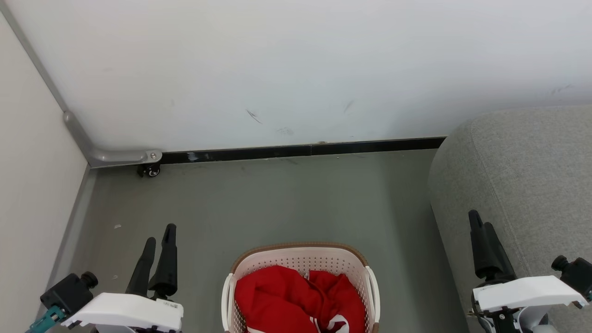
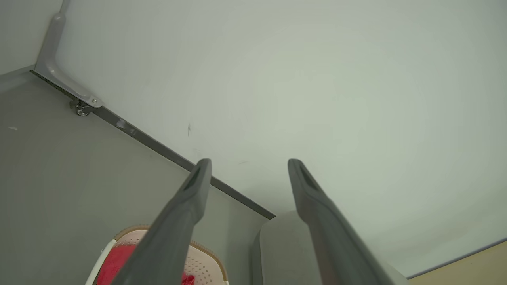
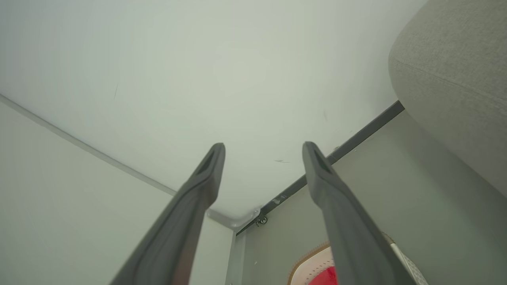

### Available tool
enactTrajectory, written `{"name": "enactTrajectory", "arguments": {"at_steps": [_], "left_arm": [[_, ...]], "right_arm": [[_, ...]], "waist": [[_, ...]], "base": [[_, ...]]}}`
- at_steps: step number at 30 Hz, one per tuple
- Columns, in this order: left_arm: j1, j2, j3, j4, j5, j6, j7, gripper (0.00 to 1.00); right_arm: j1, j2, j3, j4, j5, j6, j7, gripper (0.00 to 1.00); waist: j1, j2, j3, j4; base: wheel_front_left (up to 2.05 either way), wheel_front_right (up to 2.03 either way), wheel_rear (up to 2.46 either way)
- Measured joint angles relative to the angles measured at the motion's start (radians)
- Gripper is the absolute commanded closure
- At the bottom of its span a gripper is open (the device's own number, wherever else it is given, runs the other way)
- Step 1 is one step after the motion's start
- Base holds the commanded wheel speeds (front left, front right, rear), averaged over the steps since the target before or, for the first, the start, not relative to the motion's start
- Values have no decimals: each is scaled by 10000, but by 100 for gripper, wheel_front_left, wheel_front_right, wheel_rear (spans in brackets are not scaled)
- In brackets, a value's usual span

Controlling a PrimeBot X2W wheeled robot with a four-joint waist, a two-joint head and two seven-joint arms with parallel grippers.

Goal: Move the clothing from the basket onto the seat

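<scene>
We are at the very start: nothing is lifted, and all the clothing (image 1: 286,296) we can see lies bunched in the basket (image 1: 299,260). The basket stands on the grey floor (image 1: 277,203) between our two grippers, lower than both sets of fingertips. It is to the right of the left gripper (image 1: 160,233) and to the left of the right gripper (image 1: 478,221). Both grippers stand spread wide with nothing between their fingers, as each wrist view shows plainly, and both point up toward the white wall (image 1: 296,69) rather than down at the load. The seat (image 1: 522,171) lies just beside the right gripper on its outer side, its rounded corner reaching past the fingertips. By our judgement the step in hand is the first reach. The next move calls for tipping one gripper down and inward over the brown rim and sinking the open fingers into the red heap. They should then close on a good fold of cloth, not on a thin edge that could slip. The right gripper seems the better choice, since the seat is on its own side and the carry would be short. As for writing, a patch of white marking (image 1: 340,321) shows on the red fabric nearest to us, between both grippers. The bottom edge of the head view cuts it off, and we cannot read it.
</scene>
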Motion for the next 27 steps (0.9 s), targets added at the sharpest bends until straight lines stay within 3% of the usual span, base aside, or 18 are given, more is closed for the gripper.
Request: {"name": "enactTrajectory", "arguments": {"at_steps": [13,27], "left_arm": [[63,217,-648,-420,2681,441,-464,0],[410,360,-1317,-537,5356,957,-961,0]], "right_arm": [[6,71,81,-10,-2548,2,-219,0],[32,178,73,0,-5003,2,-242,0]], "waist": [[-77,1,77,-6],[-92,0,148,-28]], "base": [[0,0,0],[0,0,0]]}}
